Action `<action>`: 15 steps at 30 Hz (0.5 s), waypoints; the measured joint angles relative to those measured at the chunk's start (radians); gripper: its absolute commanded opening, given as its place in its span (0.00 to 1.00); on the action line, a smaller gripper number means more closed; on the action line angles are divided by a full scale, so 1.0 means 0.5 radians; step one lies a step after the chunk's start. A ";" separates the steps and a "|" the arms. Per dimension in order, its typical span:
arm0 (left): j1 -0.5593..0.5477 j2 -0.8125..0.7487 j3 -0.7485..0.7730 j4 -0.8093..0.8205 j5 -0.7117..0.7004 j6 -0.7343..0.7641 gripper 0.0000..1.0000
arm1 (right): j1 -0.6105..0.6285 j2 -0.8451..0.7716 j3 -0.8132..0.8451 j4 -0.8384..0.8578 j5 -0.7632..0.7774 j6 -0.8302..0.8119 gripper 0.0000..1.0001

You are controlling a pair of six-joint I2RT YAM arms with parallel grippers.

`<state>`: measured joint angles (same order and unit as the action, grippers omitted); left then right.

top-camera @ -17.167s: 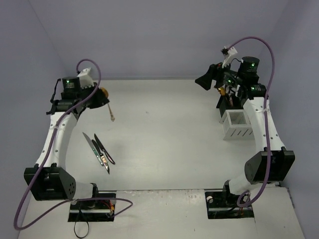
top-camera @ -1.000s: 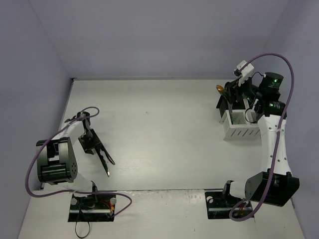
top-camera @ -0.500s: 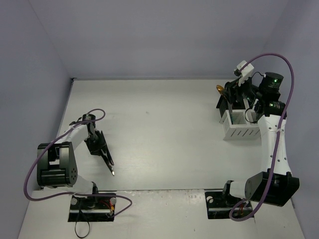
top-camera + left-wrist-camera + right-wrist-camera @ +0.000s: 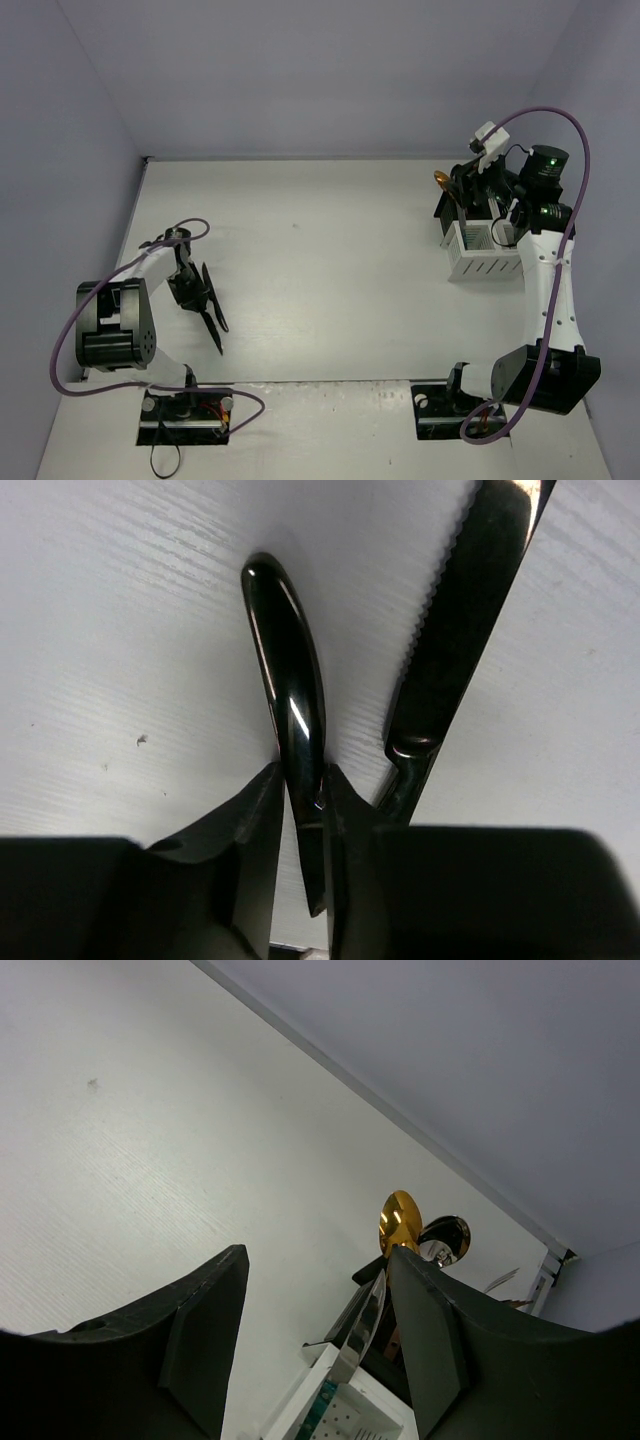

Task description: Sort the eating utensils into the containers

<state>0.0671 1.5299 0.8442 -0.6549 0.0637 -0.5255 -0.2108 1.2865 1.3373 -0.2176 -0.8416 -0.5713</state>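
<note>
My left gripper (image 4: 190, 283) (image 4: 303, 772) is shut on a slim black cutlery piece (image 4: 290, 700), low over the table at the left. A black knife (image 4: 455, 640) with a serrated blade lies right beside it, and dark cutlery (image 4: 214, 325) trails from the gripper toward the front. My right gripper (image 4: 478, 195) (image 4: 318, 1260) is open and empty above the joined bins. The white slotted bin (image 4: 480, 255) holds a teal-handled knife (image 4: 362, 1332). The black bin (image 4: 448, 215) holds a gold spoon (image 4: 400, 1222), a dark shiny spoon (image 4: 446, 1238) and a fork (image 4: 500, 1280).
The two black base plates (image 4: 185, 410) (image 4: 460, 405) sit at the near edge. Grey walls close in the table at the back and on both sides. A purple cable (image 4: 75, 335) loops off the left arm.
In the last second my left gripper has shifted slightly right with the black piece, whose trailing end has swung. The right arm has not moved in that time. Earlier the left arm was far back.
</note>
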 measured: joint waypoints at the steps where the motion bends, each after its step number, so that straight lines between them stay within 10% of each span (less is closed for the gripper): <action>1: 0.005 0.015 0.015 -0.009 0.001 0.004 0.00 | 0.000 0.000 0.000 0.000 0.000 -0.001 0.55; 15: 0.039 0.070 0.243 -0.066 0.302 0.093 0.00 | 0.093 0.000 0.036 -0.001 0.013 -0.014 0.55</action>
<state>0.0864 1.5648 0.9659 -0.6881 0.2146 -0.4788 -0.1643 1.2865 1.3554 -0.2180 -0.8352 -0.5782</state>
